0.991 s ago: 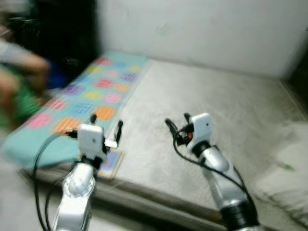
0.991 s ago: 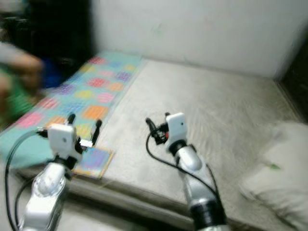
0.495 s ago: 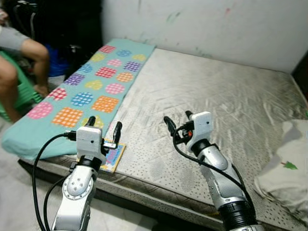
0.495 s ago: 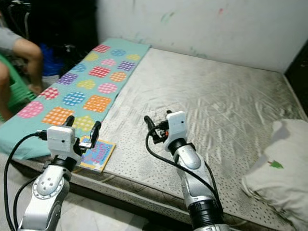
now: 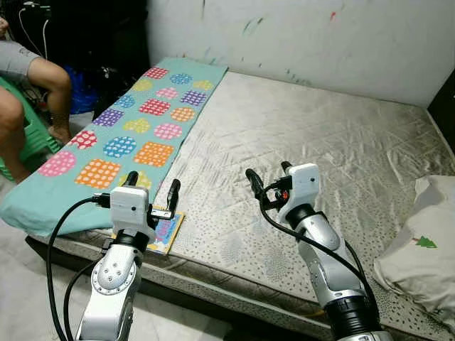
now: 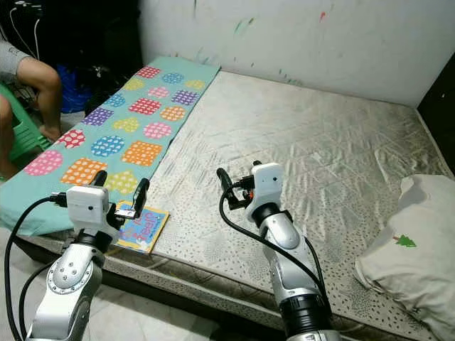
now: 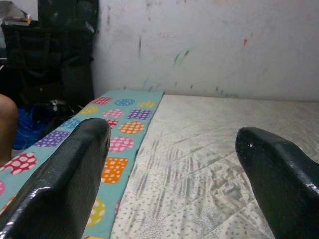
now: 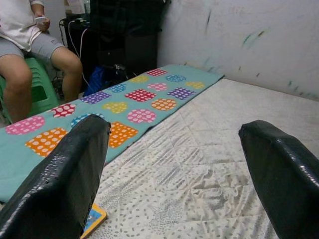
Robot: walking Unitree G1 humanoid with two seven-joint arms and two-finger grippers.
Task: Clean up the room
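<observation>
A small colourful book lies at the near left edge of a bare grey mattress. My left gripper hangs open well above and beside the book, holding nothing. My right gripper is open over the middle of the mattress, also empty. A teal blanket with coloured patches runs along the mattress's left side. A white pillow with a green tree print lies at the near right corner. The book's corner appears in the right wrist view.
A person sits on a green stool at the far left, legs near the blanket. Dark furniture and cables stand behind them. A white wall bounds the bed at the back. Pale floor lies below the mattress edge.
The camera has steadied from a blurred sweep and shifted slightly, so the pillow now shows more. Both grippers stay open in nearly the same places.
</observation>
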